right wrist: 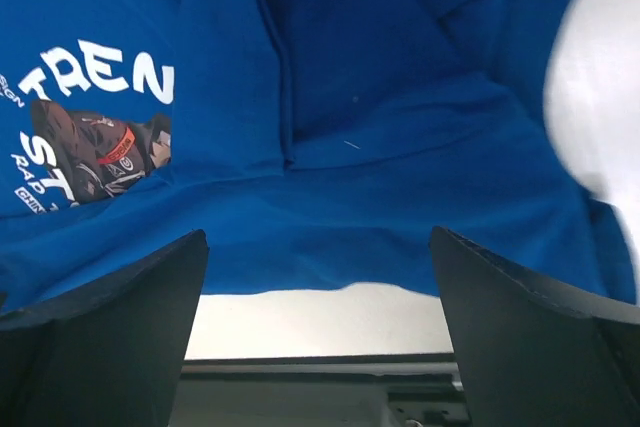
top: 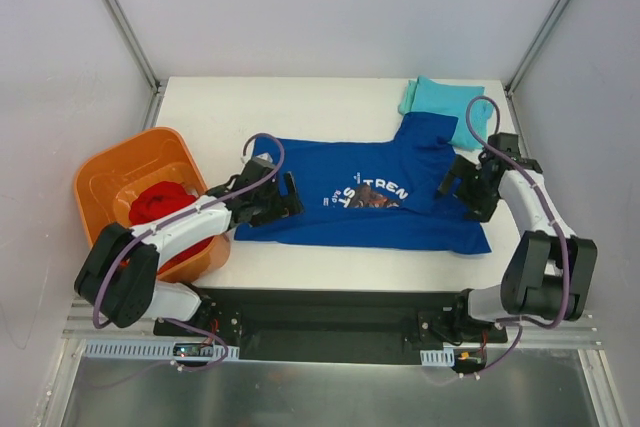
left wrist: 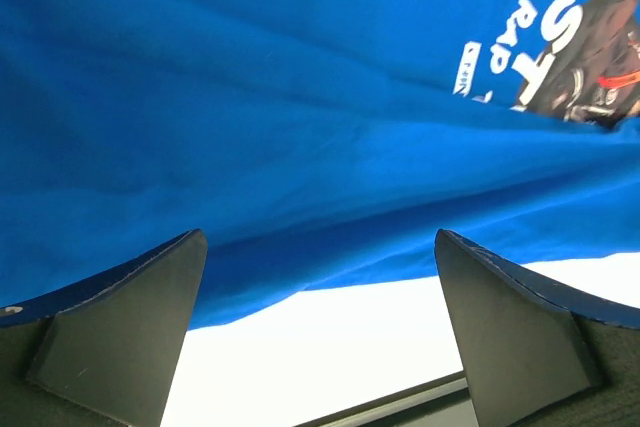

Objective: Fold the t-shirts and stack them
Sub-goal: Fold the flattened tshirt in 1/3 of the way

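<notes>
The royal blue t-shirt (top: 370, 197) with white lettering lies spread on the white table (top: 300, 107), partly folded. My left gripper (top: 288, 199) is open over its left part; the blue cloth (left wrist: 300, 97) fills the left wrist view, with nothing between the fingers (left wrist: 130, 317). My right gripper (top: 462, 187) is open over the shirt's right part; the blue cloth (right wrist: 380, 177) lies ahead of its fingers (right wrist: 520, 327). The light teal t-shirt (top: 442, 102) lies folded at the back right. The red t-shirt (top: 160, 205) sits in the tub.
The orange plastic tub (top: 120, 172) stands at the table's left edge, beside my left arm. The table's near edge (right wrist: 320, 362) and a black rail lie on the near side of both grippers. White walls enclose the table.
</notes>
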Controlling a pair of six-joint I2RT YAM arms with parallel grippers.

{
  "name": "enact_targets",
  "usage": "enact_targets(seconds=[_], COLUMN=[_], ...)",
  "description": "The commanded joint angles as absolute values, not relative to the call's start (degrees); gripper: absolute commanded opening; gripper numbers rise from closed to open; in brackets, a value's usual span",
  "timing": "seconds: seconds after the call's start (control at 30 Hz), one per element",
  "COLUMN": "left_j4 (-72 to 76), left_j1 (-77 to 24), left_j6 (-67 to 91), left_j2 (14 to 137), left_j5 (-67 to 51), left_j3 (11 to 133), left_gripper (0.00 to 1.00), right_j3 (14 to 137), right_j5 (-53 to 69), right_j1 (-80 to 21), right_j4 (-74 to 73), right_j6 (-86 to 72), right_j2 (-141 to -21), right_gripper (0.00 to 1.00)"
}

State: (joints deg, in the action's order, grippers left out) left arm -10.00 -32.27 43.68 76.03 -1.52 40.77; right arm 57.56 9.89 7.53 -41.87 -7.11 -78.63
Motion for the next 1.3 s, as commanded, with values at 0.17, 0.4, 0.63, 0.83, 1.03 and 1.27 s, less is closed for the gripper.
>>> enact_targets(seconds=[0.17,0.4,0.63,0.83,1.03,1.27], left_j4=[-7.03,-6.94,-7.99,-13.70,-17.49,-17.49], left_j1=[-32.70,-33.22,-36.12,-38.32,-38.41,-39.11], left_j6=[44.73,47.90,51.24,53.44,50.46,44.13], left_j2=[84.63,82.10,75.24,68.30,61.88,59.41], left_j5=[-5.27,-6.33,-7.65,-6.24,-3.95,-4.66], left_j3=[42.02,35.60,29.54,26.37,26.89,33.91], left_gripper=[0.99,0.99,0.99,0.99,0.99,0.99], right_j3=[50.29,38.77,32.44,31.38,33.13,42.08], right_j5=[15.12,15.46,13.10,11.70,8.35,13.89], right_j1=[6.77,11.94,15.03,18.37,19.16,13.29], right_j4=[-31.20,-32.87,-36.29,-38.32,-42.97,-45.87], right_j6=[-10.37,-12.13,-11.78,-11.69,-11.43,-5.98], right_j2=[-89.29,-84.82,-77.36,-72.53,-64.70,-59.59], right_gripper=[0.97,0.97,0.97,0.97,0.97,0.97])
